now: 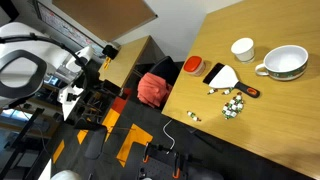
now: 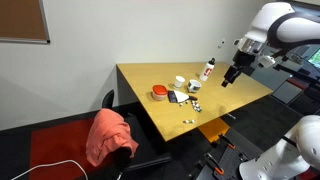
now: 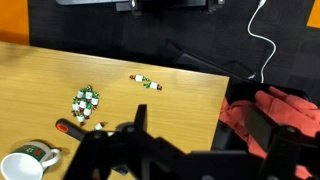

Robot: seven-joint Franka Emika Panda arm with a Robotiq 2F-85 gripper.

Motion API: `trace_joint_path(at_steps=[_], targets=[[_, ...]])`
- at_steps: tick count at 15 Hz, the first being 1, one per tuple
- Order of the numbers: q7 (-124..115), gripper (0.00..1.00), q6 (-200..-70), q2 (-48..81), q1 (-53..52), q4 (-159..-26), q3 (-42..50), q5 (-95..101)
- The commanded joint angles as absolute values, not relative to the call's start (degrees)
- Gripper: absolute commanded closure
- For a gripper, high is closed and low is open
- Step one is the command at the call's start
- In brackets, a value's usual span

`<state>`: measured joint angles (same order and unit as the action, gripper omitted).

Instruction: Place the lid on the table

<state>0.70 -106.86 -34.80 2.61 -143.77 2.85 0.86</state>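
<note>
The red-orange lid (image 1: 193, 65) lies on a small clear tub on the light tan table (image 1: 270, 120) near its edge; it also shows in an exterior view (image 2: 159, 94) beside the white cup (image 2: 180, 82). The lid is out of the wrist view. My gripper (image 2: 229, 79) hangs in the air, well apart from the lid, and shows at the arm's end in an exterior view (image 1: 104, 51). In the wrist view its two dark fingers (image 3: 200, 125) are spread wide with nothing between them, high above the table (image 3: 180, 100).
A white cup (image 1: 242, 49), a green-rimmed bowl (image 1: 283, 63), a black-and-white dustpan-like item (image 1: 222, 75) and small green-white pieces (image 3: 87, 98) lie on the table. A bottle (image 2: 208, 70) stands at the back. A red cloth (image 3: 275, 110) drapes a chair. Another wooden table stands apart.
</note>
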Motion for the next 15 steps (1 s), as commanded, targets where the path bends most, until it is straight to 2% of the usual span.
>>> trace_joint_path(at_steps=[1,5,12,15], targets=[[0.7,0.00,-106.7,-34.8,2.7,-143.7,2.8,0.8],[0.5,0.00,-107.8,-33.9,2.8,-143.3,2.8,0.8],[-6.8,0.00,-132.1,-20.2,5.6,-139.3,1.7,3.0],[-11.1,0.00,-137.5,-11.8,6.9,-135.4,1.7,4.6]])
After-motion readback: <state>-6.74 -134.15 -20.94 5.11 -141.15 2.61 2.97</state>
